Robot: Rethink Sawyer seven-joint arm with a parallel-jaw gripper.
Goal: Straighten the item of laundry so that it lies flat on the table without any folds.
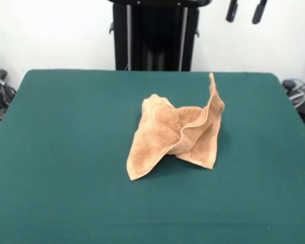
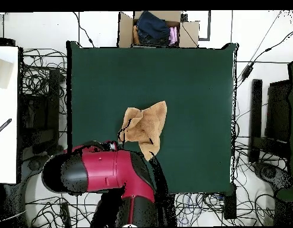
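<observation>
The light orange-tan towel [image 1: 175, 134] lies crumpled near the middle of the dark green table [image 1: 66, 152]. It is bunched in folds, with one hemmed corner standing up in a peak at its right side and another flap hanging toward the front left. My gripper [image 1: 245, 11] shows only as two dark fingertips at the top edge, above and right of the towel. They are apart with nothing between them and clear of the cloth. In the overhead view the towel [image 2: 145, 123] sits just beyond my red arm [image 2: 104, 172]; the gripper is not distinct there.
The black pedestal [image 1: 155, 35] stands behind the table's far edge. In the overhead view a cardboard box of clothes [image 2: 157, 28] sits past the table's far side, cables lie all around, and a white surface [image 2: 6, 113] is at the left.
</observation>
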